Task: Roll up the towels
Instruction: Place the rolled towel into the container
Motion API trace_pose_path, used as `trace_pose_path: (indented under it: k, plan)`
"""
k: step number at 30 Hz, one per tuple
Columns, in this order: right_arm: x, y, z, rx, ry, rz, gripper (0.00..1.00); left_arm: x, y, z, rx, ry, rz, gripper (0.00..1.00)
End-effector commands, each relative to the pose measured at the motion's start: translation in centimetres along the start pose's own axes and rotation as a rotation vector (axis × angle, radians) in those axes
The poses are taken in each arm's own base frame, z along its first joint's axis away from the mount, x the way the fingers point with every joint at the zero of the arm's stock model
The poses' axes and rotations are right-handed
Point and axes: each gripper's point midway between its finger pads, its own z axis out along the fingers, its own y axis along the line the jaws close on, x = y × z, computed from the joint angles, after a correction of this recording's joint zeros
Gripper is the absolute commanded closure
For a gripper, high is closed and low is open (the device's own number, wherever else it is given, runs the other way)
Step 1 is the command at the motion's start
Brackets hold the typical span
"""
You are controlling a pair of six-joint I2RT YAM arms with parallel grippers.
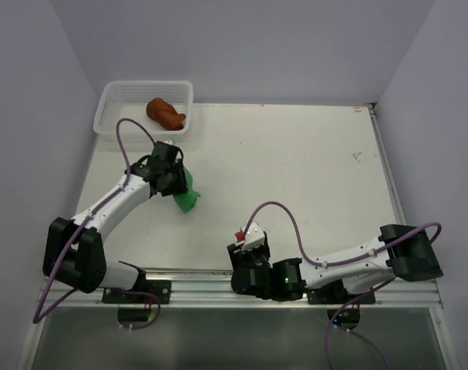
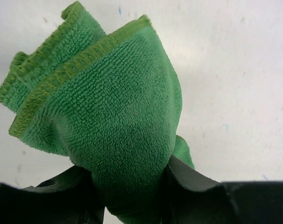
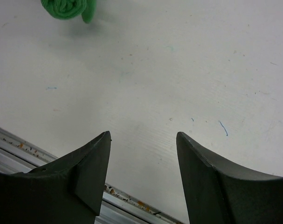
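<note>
The bright green towel [image 1: 186,195] is bunched and folded, held at the left of the table. My left gripper [image 1: 174,182] is shut on it; in the left wrist view the green towel [image 2: 108,112] fills the frame between the two black fingers [image 2: 188,179]. It also shows at the top left of the right wrist view [image 3: 66,8]. The rust-brown towel [image 1: 165,112] lies rolled up in the white mesh basket [image 1: 118,100] at the back left. My right gripper [image 1: 247,248] is open and empty, low near the front rail [image 3: 20,149].
The white table [image 1: 295,169] has grey walls on the left, back and right. An aluminium rail [image 1: 187,277] runs along the near edge by the arm bases.
</note>
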Motion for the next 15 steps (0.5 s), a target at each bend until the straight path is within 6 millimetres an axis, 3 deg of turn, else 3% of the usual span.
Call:
trace_pose_path:
  k: [1, 3, 4, 6, 7, 9, 10, 11, 12, 14, 15]
  plan:
    - [-1.5, -1.4, 0.1, 0.042, -0.045, 0.062, 0.38, -7.4, -0.1, -2.1, 0.015, -0.146, -0.002, 0.74]
    - [-1.7, -1.7, 0.2, 0.045, -0.043, 0.054, 0.38, -10.4, 0.9, -2.5, -0.01, -0.19, -0.035, 0.74]
    - [-1.9, -1.8, 0.2, 0.046, -0.041, 0.053, 0.38, -13.4, 0.5, -3.8, -0.005, -0.258, -0.03, 0.74]
    - [-1.9, -2.3, 0.4, 0.053, -0.032, 0.046, 0.38, -16.3, 2.5, -4.0, -0.09, -0.302, -0.063, 0.74]
    - [-1.9, -2.4, 0.4, 0.055, -0.029, 0.047, 0.38, -19.2, 2.4, -5.5, -0.081, -0.363, -0.078, 0.74]
    - [-1.9, -2.9, 0.5, 0.06, -0.021, 0.045, 0.37, -21.8, 3.9, -5.2, -0.078, -0.381, -0.123, 0.74]
    - [-1.8, -3.0, 0.6, 0.057, -0.017, 0.044, 0.37, -24.2, 4.0, -6.4, -0.064, -0.431, -0.142, 0.74]
    - [-1.8, -3.3, 0.8, 0.063, -0.011, 0.046, 0.37, -25.6, 5.5, -6.6, -0.079, -0.448, -0.173, 0.74]
    - [-1.6, -3.3, 0.9, 0.057, 0.002, 0.047, 0.37, -26.3, 5.9, -5.5, -0.08, -0.437, -0.182, 0.74]
    - [-1.5, -3.6, 1.3, 0.067, 0.012, 0.05, 0.37, -29.3, 7.8, -6.2, -0.095, -0.488, -0.22, 0.74]
    - [-1.3, -3.5, 1.4, 0.062, 0.02, 0.049, 0.37, -29.6, 8.4, -4.5, -0.096, -0.461, -0.226, 0.73]
